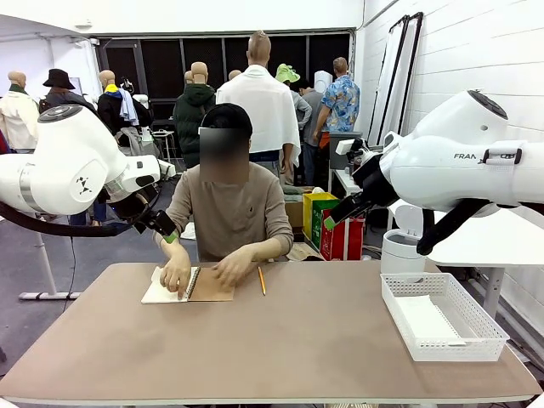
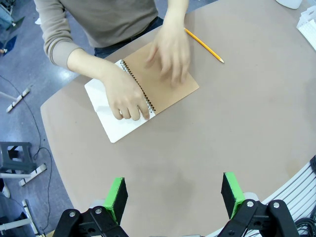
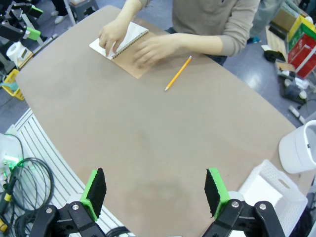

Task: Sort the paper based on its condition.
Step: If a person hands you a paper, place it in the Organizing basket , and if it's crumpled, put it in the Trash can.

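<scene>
I see the paper lying diagonally at upper left, below my left gripper, nearer it than my right gripper; both are wide open and empty.

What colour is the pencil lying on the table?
The pencil is yellow; it shows best in the left wrist view.

A plain light brown is shown by the table. At the upper left of the left wrist view, the notebook is covered in brown cardboard and bound with a black spiral, and the paper beside it is white. The pencil is coloured yellow-orange. The basket, lower right of the front view, is patterned in white mesh. The person's sweater is grey-brown. Green pads are carried on the black left gripper and right gripper
</scene>
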Controlling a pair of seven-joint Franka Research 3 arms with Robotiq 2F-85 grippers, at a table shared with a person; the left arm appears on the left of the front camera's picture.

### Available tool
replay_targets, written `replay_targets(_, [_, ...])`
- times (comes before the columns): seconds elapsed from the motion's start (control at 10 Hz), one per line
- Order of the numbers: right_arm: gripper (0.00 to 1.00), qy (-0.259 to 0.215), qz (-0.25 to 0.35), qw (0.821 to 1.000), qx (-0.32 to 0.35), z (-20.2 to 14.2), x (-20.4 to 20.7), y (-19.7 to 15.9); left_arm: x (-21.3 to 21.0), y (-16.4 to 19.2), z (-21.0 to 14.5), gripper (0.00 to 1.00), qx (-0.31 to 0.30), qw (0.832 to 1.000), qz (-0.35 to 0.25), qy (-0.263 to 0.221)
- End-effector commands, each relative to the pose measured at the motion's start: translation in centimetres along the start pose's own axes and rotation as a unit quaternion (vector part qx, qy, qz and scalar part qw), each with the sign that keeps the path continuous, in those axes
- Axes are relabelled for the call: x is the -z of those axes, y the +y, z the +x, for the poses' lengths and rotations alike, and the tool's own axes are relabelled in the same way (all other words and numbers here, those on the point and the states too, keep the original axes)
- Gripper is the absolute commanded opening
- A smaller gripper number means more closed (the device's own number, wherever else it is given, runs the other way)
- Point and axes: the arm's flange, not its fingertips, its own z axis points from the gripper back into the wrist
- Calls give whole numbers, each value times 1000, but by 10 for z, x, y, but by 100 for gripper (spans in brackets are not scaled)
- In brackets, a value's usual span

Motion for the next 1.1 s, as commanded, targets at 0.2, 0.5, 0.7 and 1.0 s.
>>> replay_targets(0.2, [100,3,-1,1000,0,1,-1,1,0,1,-1,100,1,1000,1,0])
replay_targets(0.5, [100,3,-1,1000,0,1,-1,1,0,1,-1,100,1,1000,1,0])
replay_targets(0.7, [100,3,-1,1000,0,1,-1,1,0,1,-1,100,1,1000,1,0])
replay_targets(1.0, [100,3,-1,1000,0,1,-1,1,0,1,-1,100,1,1000,1,0])
